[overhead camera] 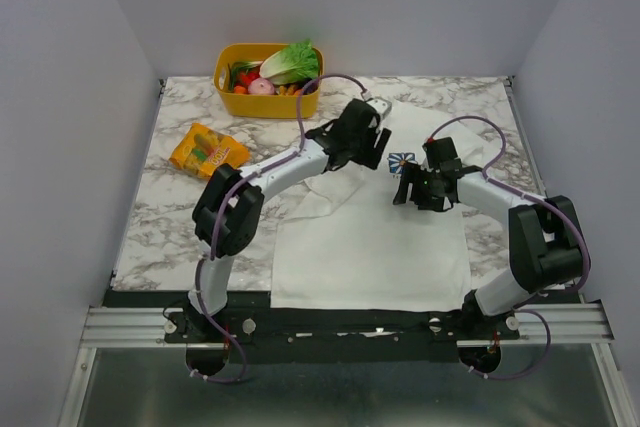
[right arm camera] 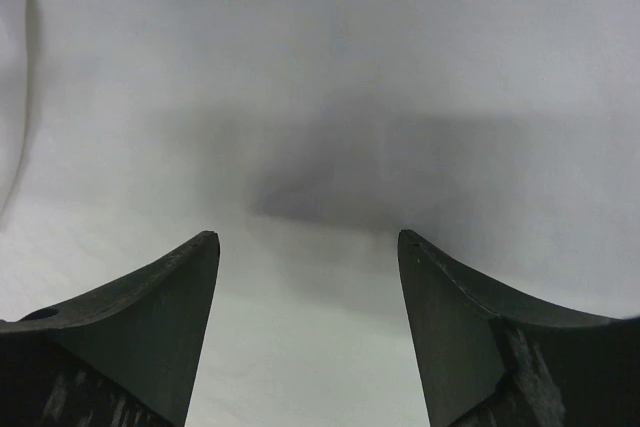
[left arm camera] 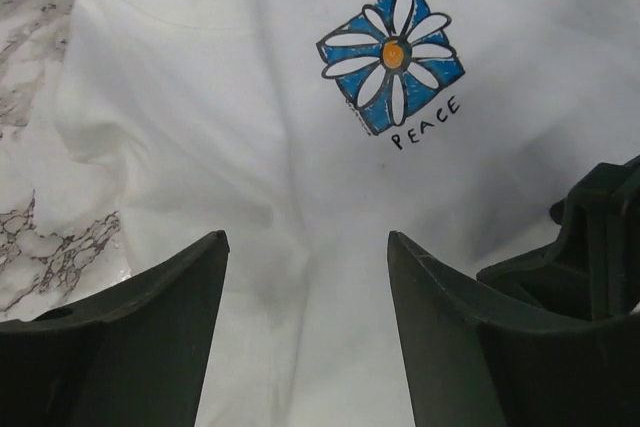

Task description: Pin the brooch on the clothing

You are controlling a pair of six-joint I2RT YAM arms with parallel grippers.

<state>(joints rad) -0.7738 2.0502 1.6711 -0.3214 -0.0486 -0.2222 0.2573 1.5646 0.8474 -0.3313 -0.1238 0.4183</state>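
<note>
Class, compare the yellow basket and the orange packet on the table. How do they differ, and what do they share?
The yellow basket is a walled tub holding vegetables; the orange packet is flat and holds nothing on top. The basket stands square at the far edge; the packet lies nearer the arms, turned askew. The basket is the larger of the two. Both are warm-coloured and rest on the marble table, left of the white T-shirt.

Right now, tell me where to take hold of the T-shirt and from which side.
Probably the sleeve edge by the marble table. The T-shirt lies flat, so its chest offers nothing to pinch; the sleeve wrinkles at a free edge. Bring the left gripper down from above, fingers straddling that edge.
</note>
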